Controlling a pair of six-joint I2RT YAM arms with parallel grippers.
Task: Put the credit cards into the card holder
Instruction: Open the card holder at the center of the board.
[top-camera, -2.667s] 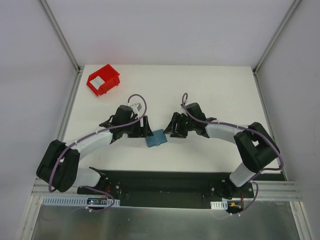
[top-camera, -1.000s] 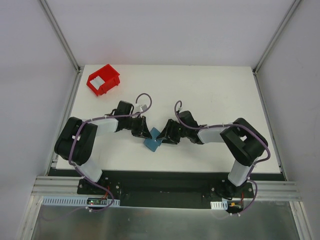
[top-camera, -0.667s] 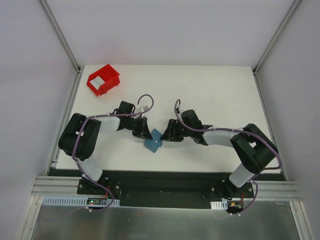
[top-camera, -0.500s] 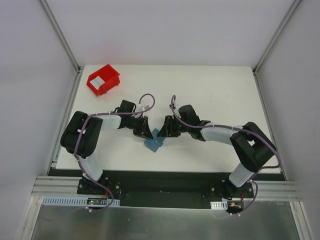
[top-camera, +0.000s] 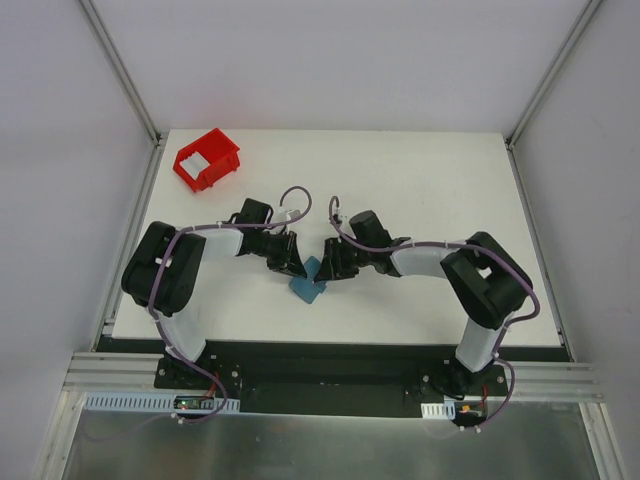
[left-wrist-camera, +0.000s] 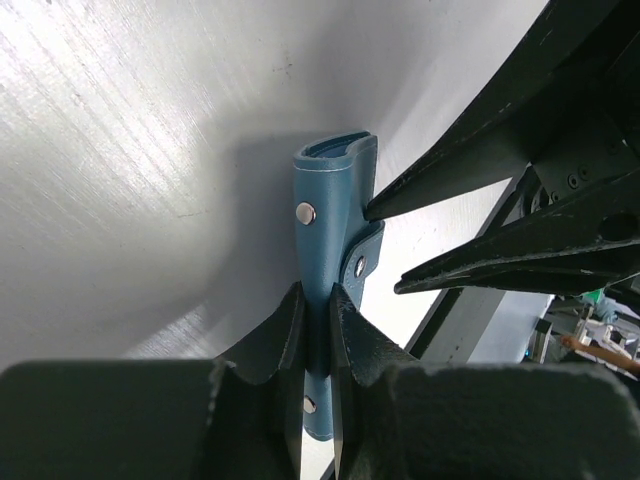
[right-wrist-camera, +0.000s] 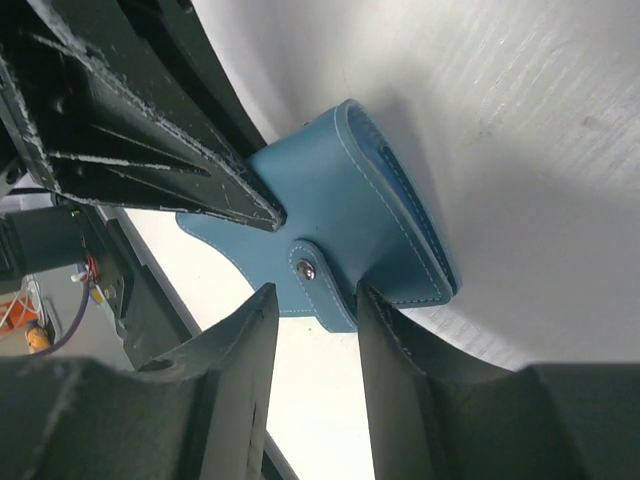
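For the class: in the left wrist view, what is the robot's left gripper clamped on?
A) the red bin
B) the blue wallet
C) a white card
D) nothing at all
B: the left gripper is shut on the blue wallet, which stands on edge, pinched around its middle.

No writing, label or number is legible anywhere.

top: high, looks down on table (top-camera: 420, 190) | wrists: close, share card holder (left-wrist-camera: 325, 230)
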